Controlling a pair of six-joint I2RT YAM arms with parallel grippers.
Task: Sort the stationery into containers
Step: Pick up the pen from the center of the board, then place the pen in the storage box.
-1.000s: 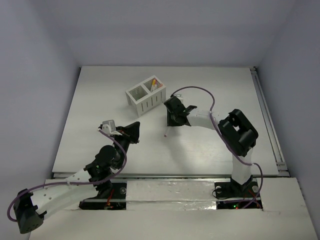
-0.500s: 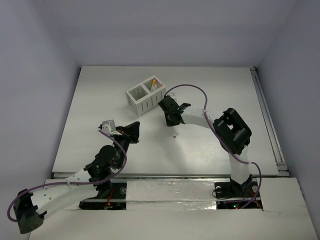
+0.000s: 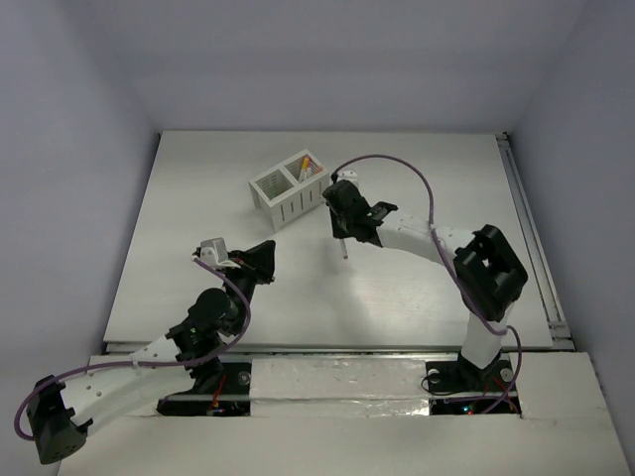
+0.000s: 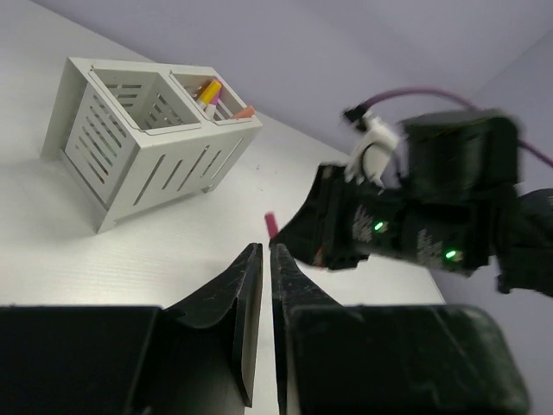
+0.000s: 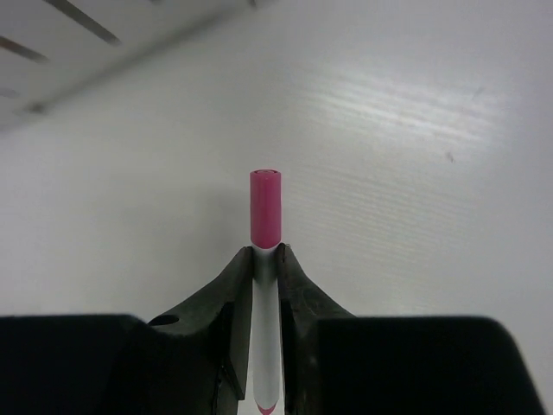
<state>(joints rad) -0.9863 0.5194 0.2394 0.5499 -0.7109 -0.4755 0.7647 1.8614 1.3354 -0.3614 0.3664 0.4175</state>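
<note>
right gripper: closed on a magenta-capped pen. the two fingers pinch the white barrel just behind the cap. the cap stands clear beyond the fingertips and points up away from the table. in the wrist view the pen sits straight and centred in the grip. the cap end does not touch the table surface.

location of that pen: over the middle of the table, near the organiser, on its right-arm side and toward the near edge. it is apart from the organiser and in neither compartment.

organiser: white, slotted sides, two square compartments, standing upright and turned at an angle to the table edges. the compartment at the far-right end holds other pens, leaning. a yellow cap and an orange cap are visible. the exact count cannot be made out.

left gripper: fingers drawn almost together, only a thin slit between them, nothing held. it hovers over the table on the near-left side of the organiser, apart from it, and points toward the right gripper.

a purple cable loops over the right arm.
</note>
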